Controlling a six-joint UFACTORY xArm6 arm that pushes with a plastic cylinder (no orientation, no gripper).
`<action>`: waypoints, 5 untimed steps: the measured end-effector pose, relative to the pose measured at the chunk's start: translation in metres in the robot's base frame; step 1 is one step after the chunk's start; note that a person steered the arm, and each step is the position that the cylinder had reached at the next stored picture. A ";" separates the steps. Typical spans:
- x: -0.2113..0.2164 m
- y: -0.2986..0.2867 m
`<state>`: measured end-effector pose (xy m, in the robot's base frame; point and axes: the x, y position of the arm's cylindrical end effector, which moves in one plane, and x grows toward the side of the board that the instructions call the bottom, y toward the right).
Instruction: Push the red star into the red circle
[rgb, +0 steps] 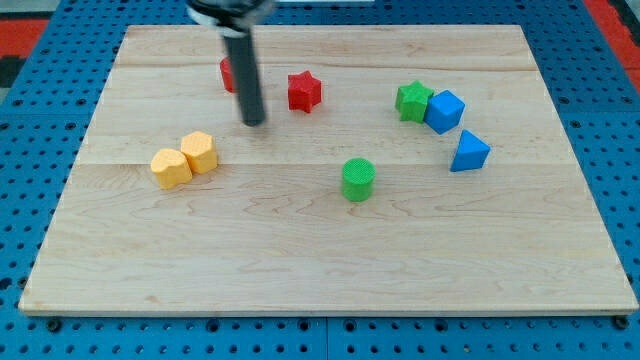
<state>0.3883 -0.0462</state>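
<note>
- A lab-style robot test bench, not a home or shop.
- Pale wooden table lies on a blue perforated base with regular holes.
- Small moulded coloured blocks sit scattered like experiment props.
- A dark rod stands over them.

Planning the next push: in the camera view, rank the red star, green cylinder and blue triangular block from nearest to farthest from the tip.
From my tip:
1. Red star, just to the view's right.
2. Green cylinder, lower right.
3. Blue triangular block, far right.
</note>
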 end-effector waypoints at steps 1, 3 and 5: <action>0.001 0.064; -0.059 0.005; -0.081 0.019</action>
<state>0.3069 -0.0273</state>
